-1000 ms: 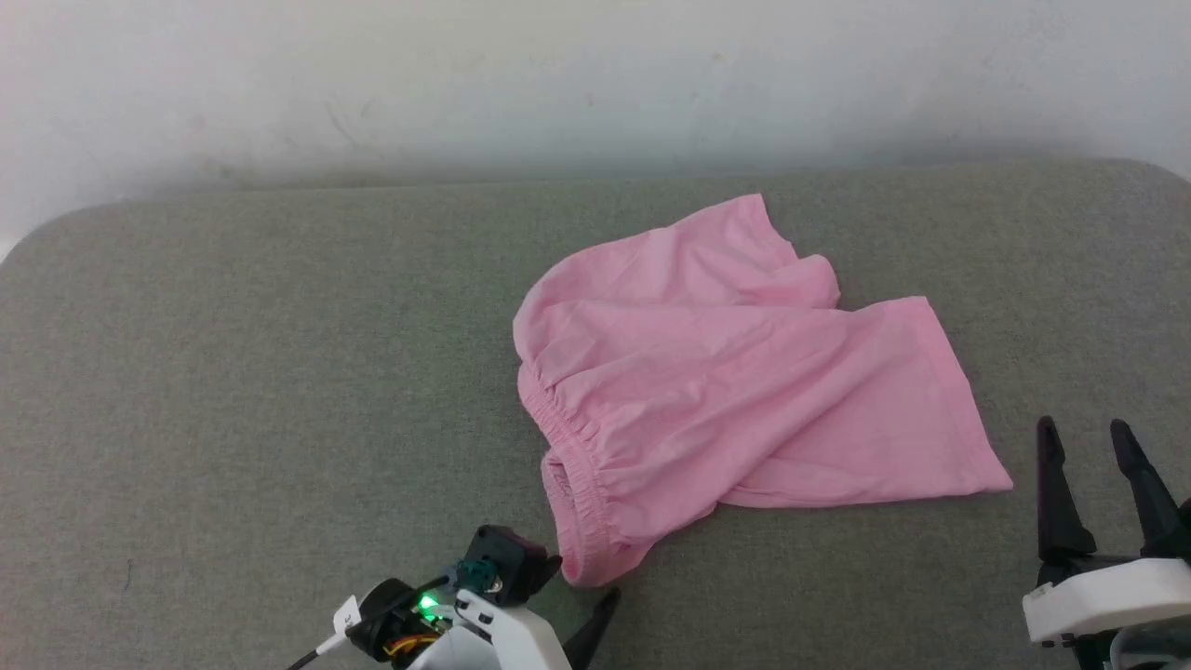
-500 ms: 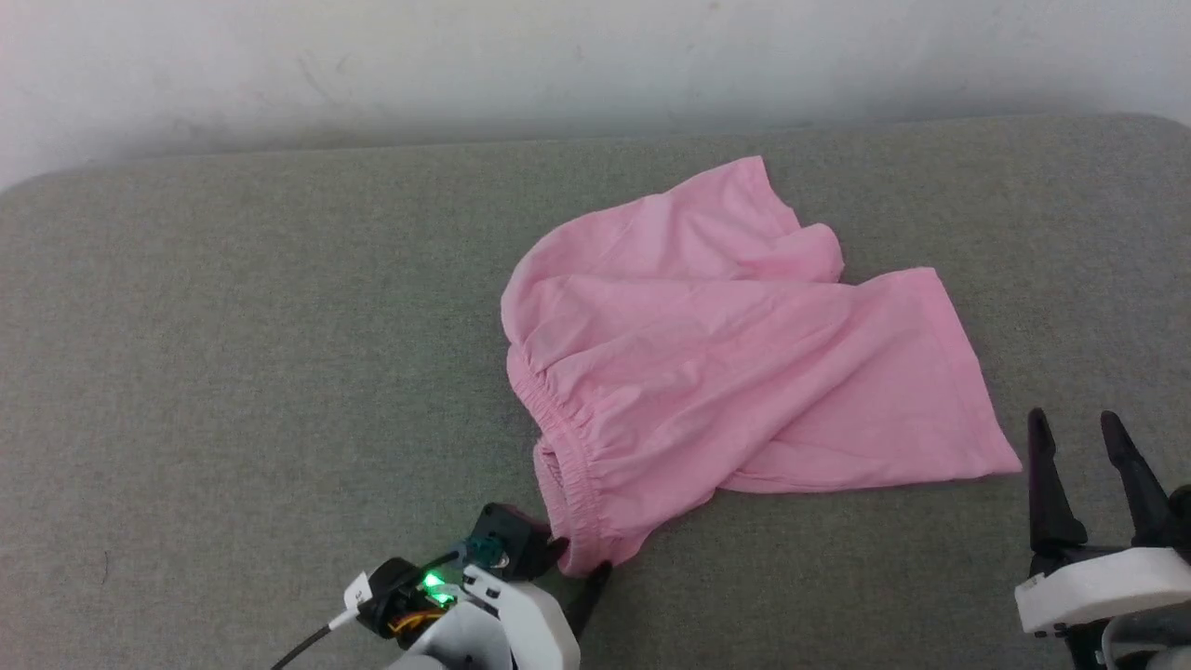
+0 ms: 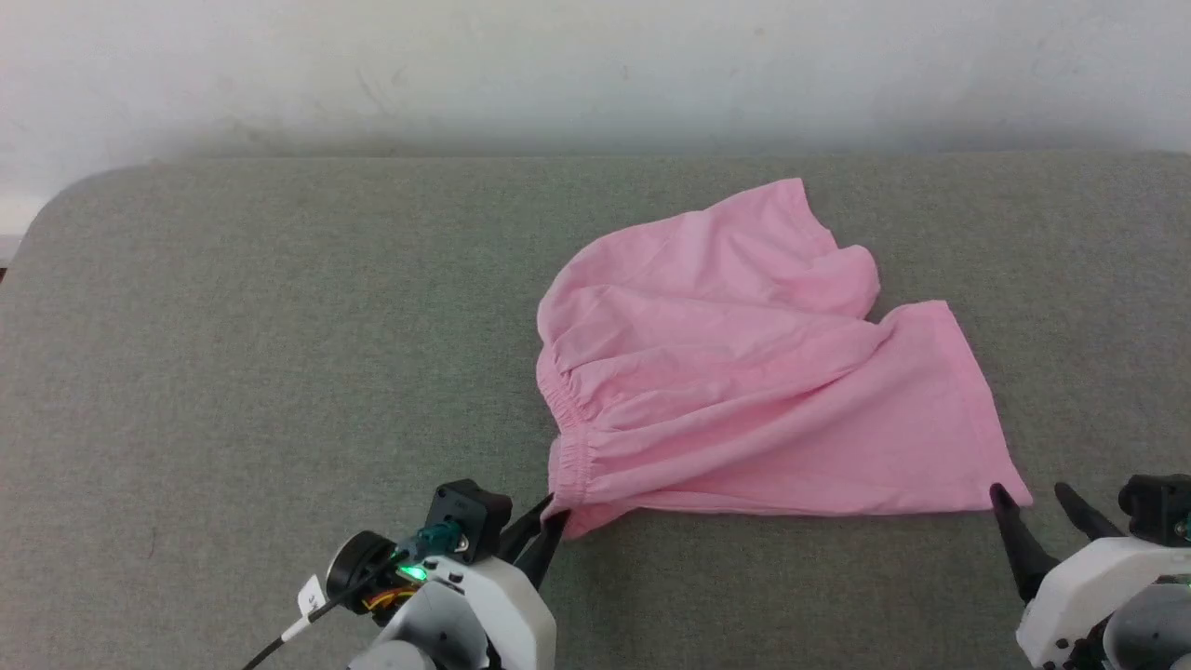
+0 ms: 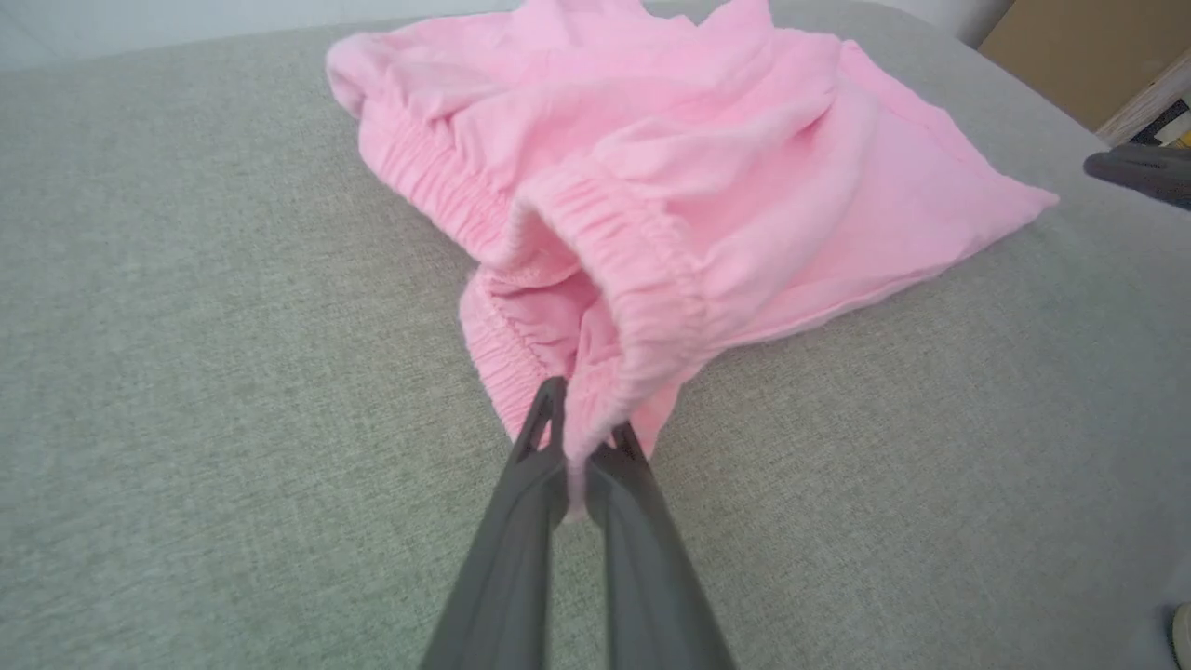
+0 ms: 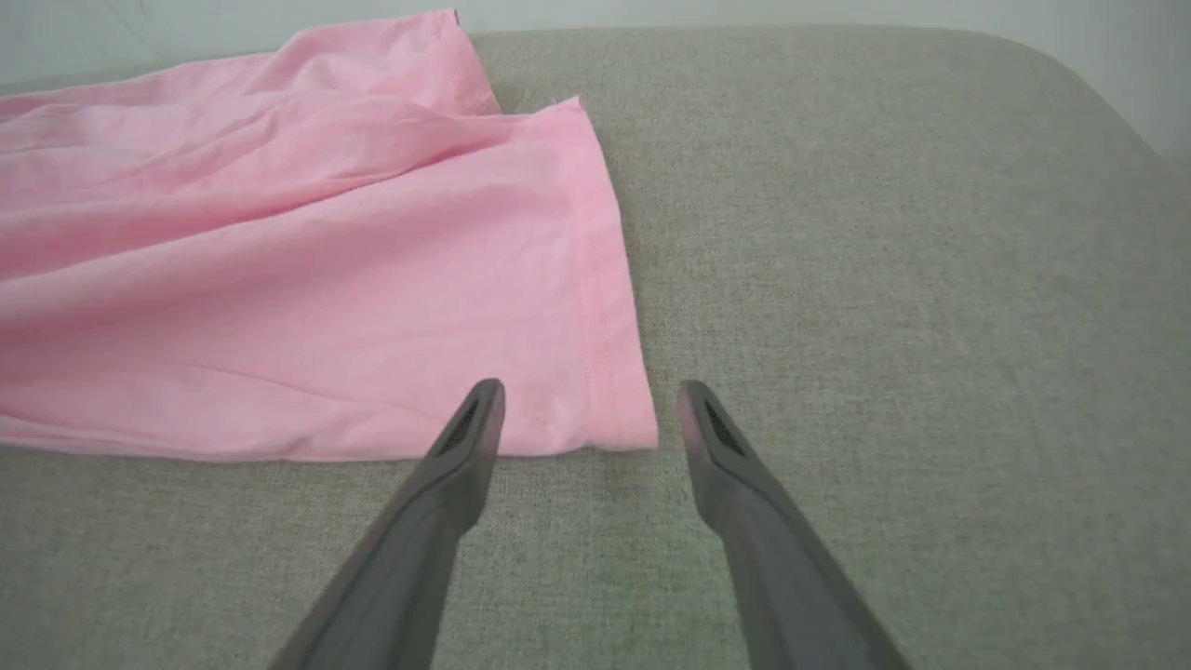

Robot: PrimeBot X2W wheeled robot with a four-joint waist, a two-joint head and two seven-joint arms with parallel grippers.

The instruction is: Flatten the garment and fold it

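The pink garment (image 3: 744, 372) lies rumpled on the grey padded surface (image 3: 233, 326), its gathered elastic waistband at the near left and a hemmed leg at the near right. My left gripper (image 3: 549, 523) is shut on the garment (image 4: 651, 186) at the waistband's near corner; in the left wrist view the left gripper (image 4: 586, 437) pinches pink cloth between its fingers. My right gripper (image 3: 1031, 498) stands open just in front of the hemmed corner, and in the right wrist view the right gripper (image 5: 591, 395) frames that corner of the garment (image 5: 279, 279) without touching it.
The grey surface (image 5: 884, 279) ends at a pale wall (image 3: 595, 65) behind, with rounded corners at far left and right. Bare padding lies to the left of the cloth and in front of it. A brown board (image 4: 1070, 56) shows beyond the surface edge.
My left gripper has closed on the waistband corner. My right gripper has come up to the hemmed corner. The head camera has shifted too.
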